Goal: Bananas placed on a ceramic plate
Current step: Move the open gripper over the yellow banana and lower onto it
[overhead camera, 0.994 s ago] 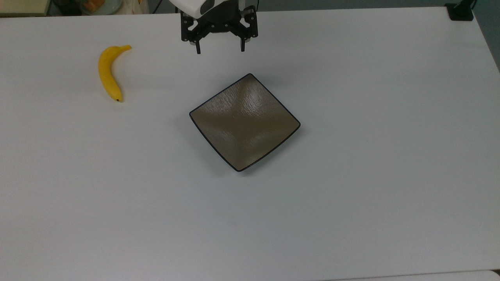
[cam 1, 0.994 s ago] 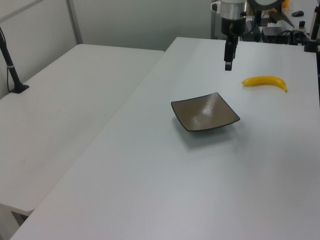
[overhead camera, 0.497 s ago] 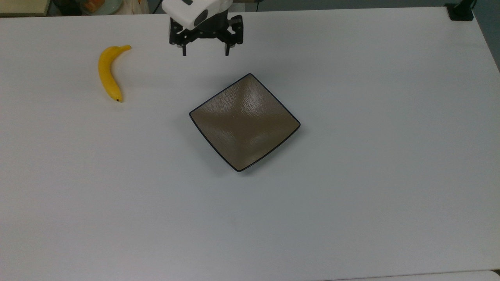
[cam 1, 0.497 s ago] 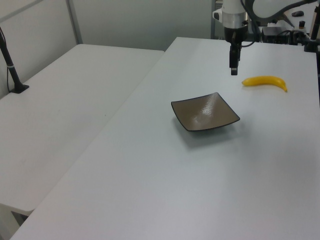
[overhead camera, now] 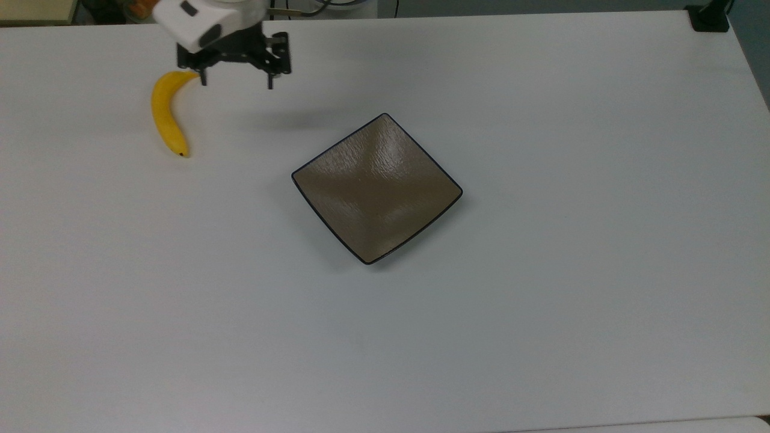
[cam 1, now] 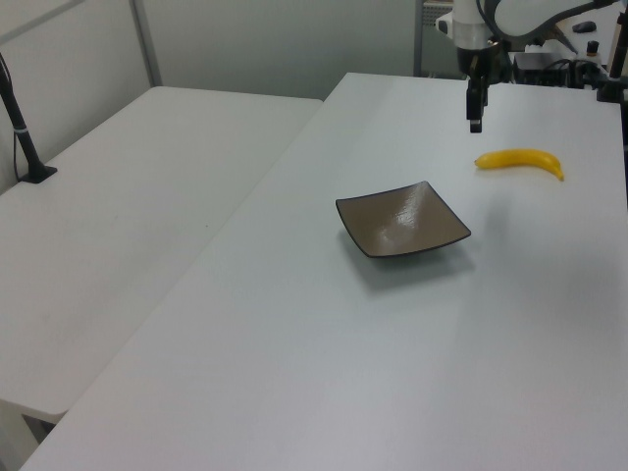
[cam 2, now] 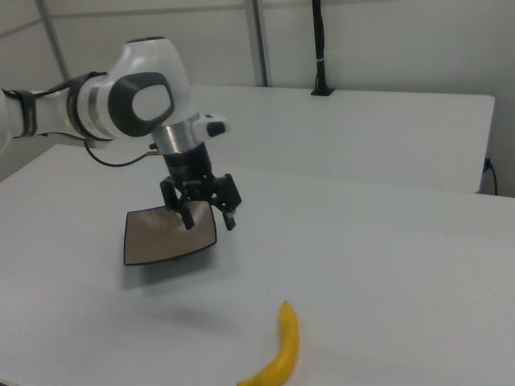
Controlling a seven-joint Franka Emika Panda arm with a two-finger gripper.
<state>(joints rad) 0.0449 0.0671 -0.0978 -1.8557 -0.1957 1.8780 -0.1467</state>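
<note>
Presently the approach is judged under way: the curved yellow banana (overhead camera: 165, 114) lies on the white bench (overhead camera: 541, 300), apart from the square grey-brown ceramic plate (overhead camera: 377, 188); the gripper (overhead camera: 236, 82), fingers apart, must be lowered over it.

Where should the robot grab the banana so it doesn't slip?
Probably around the thick middle of the banana, coming straight down from above. It lies flat on the table with bare space on both long sides, so the open hand could straddle it across its width. The stem and dark tip are thin and taper, so they look easier to lose.
</note>
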